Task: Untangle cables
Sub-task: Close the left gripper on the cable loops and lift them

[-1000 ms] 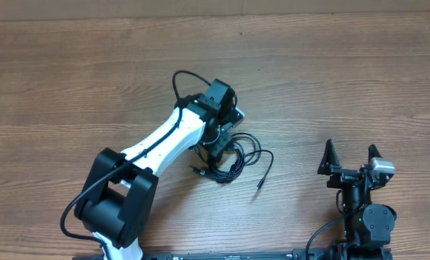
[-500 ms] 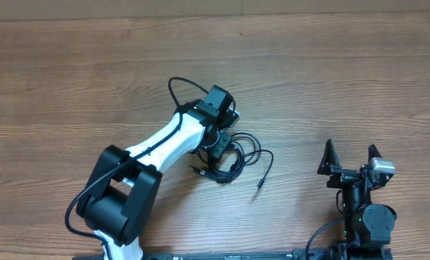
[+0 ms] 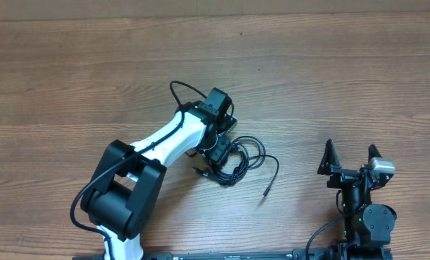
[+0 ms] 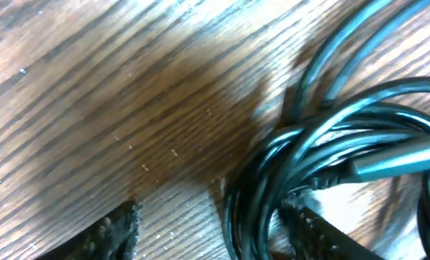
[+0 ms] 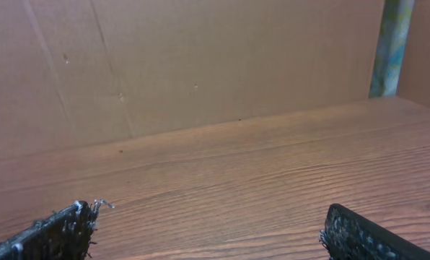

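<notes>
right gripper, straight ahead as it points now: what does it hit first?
Way looks free. The right gripper points across the table toward the cardboard wall, the first thing in line. The cables sit off to the side. Pitch is unclear; it could graze the tabletop first.

The cables' (image 3: 233, 160) loose plug end (image 3: 265, 193) slid out toward the right gripper (image 3: 350, 146) — left arm (image 3: 168, 137) moved down.

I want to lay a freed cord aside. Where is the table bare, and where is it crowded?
Bare: the far strip of the table beyond the left arm; the wood left of that arm; the gap between the cables and the right gripper. Crowded: the middle, where the left arm hangs over the cables.
</notes>
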Robot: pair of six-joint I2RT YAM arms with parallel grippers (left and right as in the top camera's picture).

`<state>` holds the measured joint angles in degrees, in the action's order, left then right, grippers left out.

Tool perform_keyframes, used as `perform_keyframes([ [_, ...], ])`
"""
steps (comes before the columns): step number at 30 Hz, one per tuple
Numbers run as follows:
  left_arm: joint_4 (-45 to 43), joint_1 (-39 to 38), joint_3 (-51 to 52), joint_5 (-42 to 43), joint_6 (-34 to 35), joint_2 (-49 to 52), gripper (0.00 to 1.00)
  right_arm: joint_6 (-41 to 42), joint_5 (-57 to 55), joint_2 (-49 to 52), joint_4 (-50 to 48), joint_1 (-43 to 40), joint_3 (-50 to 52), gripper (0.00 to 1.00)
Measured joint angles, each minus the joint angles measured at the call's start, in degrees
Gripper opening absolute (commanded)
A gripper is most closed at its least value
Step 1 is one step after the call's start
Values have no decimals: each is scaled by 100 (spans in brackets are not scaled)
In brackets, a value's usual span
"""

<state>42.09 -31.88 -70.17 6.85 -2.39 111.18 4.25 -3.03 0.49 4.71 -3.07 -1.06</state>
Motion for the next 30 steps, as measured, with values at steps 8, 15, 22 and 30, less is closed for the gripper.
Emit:
perform_keyframes([
  [8,4,9,-48,302,17,-7,75,0,2,0,0,2,0,100],
  [15,-11,9,-44,450,44,28,49,2,2,0,-2,0,0,100],
  [22,-13,9,-33,326,55,42,30,2,2,0,-2,2,0,100],
  [30,-267,9,118,348,356,2,4,0,4,0,2,2,0,100],
])
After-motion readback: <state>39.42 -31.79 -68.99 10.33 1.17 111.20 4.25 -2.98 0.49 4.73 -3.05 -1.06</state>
